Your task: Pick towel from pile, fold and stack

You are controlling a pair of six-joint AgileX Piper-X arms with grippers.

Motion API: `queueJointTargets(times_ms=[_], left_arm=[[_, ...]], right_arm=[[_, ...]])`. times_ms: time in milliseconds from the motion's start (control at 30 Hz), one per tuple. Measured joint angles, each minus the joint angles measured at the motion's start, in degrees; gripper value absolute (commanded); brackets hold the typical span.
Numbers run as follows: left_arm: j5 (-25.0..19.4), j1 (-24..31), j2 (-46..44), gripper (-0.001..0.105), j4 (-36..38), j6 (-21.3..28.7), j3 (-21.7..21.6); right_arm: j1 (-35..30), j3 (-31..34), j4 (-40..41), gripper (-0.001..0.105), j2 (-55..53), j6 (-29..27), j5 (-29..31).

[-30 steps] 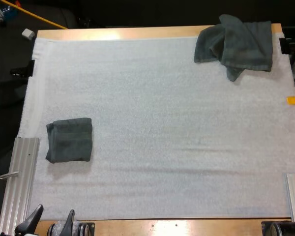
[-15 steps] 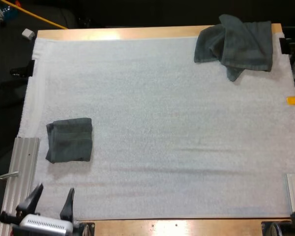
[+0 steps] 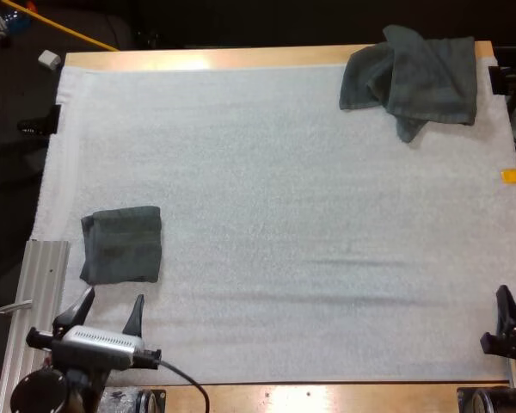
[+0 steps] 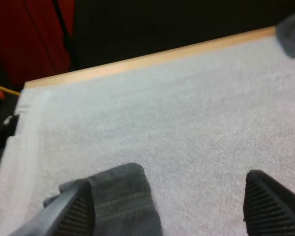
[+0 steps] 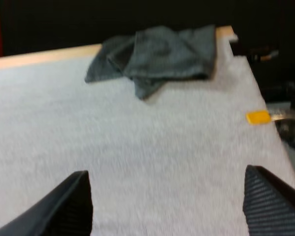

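Since 1.0 s ago: left gripper has advanced from the bottom edge into the lower left of the frame. Right gripper has come in at the lower right edge. Towels unmoved.

Left gripper: fingers spread, holding nothing, tips high above the mat, well clear of the folded towel, which lies flat at the left of the mat. In the left wrist view its far right corner sits between the two fingers, nearer the left one.

Right gripper: fingers spread, empty, aimed up the mat at the crumpled towel in the upper right of the frame, at the table's far edge. Well apart from it.

Step, as judged: reach for the pile. One towel is folded; the crumpled one is not yet picked.

Next move calls for a long right-arm reach to the upper right, a descent with fingers apart onto a raised fold, then a pinch and a drag to bare mid-mat.
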Motion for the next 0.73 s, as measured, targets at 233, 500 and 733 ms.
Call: queueJointTargets(times_ms=[233, 500, 733], left_arm=[[0.0, 0.0, 0.0, 0.062, -2.4, 0.0, 6.1], [0.0, 0.0, 0.0, 0.062, -3.7, 0.0, 7.9], [0.0, 0.0, 0.0, 0.062, -3.8, 0.0, 8.1]], right_arm=[[0.0, 6.8, -0.1, 0.063, 0.0, 0.0, 0.0], [0.0, 11.1, 0.0, 0.063, 0.0, -0.4, 0.0], [0.0, 13.1, -0.5, 0.063, 0.1, 0.0, 0.0]])
